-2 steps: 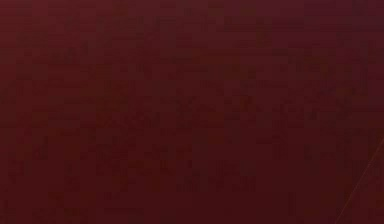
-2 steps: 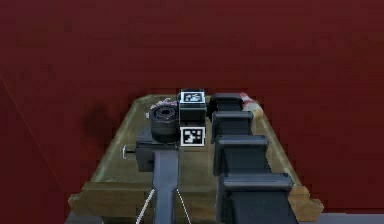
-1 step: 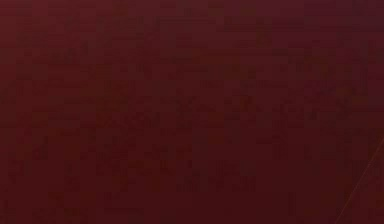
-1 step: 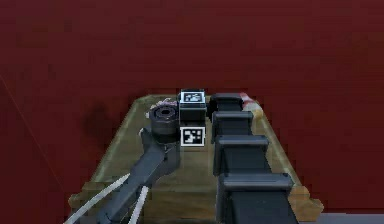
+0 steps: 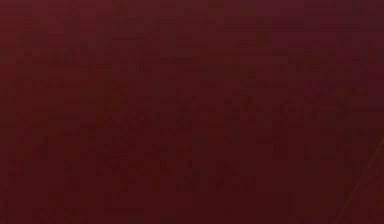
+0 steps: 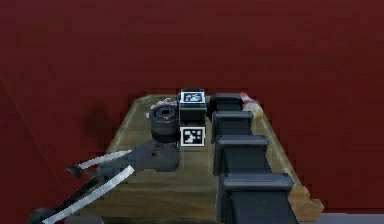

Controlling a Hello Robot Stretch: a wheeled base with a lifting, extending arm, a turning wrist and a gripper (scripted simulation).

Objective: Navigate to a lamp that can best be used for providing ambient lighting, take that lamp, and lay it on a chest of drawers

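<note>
My gripper (image 6: 62, 190) shows in the arm side view above a wooden top (image 6: 185, 180). Its dark body lies left of the two white marked squares (image 6: 191, 116). Two thin fingers (image 6: 95, 162) reach down and left, past the top's left edge. A dark shape lies at the picture's bottom left by the fingertips, so I cannot tell whether the gripper holds anything. The dark arm bar (image 6: 240, 150) rises from the bottom edge over the wood.
A dark red wall (image 5: 190, 110) stands close ahead in the forward view. The same red wall (image 6: 100, 50) backs the wooden top in the arm side view. A small pale red thing (image 6: 248, 101) sits at the top's far edge beside the arm.
</note>
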